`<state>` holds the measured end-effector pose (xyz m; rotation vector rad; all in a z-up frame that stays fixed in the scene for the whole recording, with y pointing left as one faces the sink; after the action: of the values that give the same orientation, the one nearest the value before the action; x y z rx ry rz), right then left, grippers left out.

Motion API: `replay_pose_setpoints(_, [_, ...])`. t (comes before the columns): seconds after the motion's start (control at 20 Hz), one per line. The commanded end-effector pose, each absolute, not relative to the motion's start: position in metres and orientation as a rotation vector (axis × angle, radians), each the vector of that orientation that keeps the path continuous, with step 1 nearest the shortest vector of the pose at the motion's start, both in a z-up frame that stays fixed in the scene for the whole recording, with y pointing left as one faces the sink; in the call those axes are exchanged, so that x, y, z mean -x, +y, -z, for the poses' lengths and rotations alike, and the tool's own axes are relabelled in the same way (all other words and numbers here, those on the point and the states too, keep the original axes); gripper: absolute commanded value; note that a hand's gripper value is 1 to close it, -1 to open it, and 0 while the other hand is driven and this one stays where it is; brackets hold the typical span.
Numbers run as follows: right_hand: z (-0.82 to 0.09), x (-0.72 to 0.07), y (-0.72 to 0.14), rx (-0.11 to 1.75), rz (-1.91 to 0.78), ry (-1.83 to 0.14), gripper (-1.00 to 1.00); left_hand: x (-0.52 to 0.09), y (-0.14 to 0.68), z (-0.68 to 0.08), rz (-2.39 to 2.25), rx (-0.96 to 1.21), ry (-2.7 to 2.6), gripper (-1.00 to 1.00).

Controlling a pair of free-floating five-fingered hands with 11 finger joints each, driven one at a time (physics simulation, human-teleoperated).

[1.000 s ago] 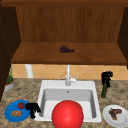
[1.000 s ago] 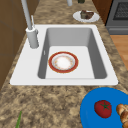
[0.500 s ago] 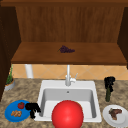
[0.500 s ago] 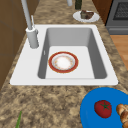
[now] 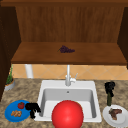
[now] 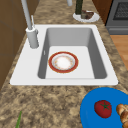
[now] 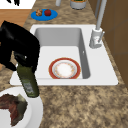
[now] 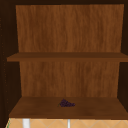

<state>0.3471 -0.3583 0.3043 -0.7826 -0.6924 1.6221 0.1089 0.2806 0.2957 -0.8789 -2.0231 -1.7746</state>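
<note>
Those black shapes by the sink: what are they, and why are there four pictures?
They are the robot: two floating hands in a simulated kitchen. Four fixed cameras watch: front, left side, right side, and one facing the wall shelves, where grapes lie. The left hand hangs by a blue plate holding a tomato and a pastry. The right hand is curled round the top of a green bottle held upright over the rim of a white plate of meat. A red-rimmed plate lies in the sink.

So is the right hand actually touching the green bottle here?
Touching. In the right side view the right hand is curled round the top of the green bottle, no gap between them.
</note>
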Motion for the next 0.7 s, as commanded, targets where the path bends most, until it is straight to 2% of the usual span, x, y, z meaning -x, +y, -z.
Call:
replay_pose_setpoints(0.0, [-0.297,-0.35,-0.362,0.81,-1.616,-0.719,1.0,-0.109,0.281,-0.296,1.775,0.879,-2.023,0.0])
replay_pose_setpoints(0.65, [-0.281,-0.397,-0.367,0.776,-1.622,-0.689,1.0,-0.109,0.281,-0.296,1.775,0.879,-2.023,0.0])
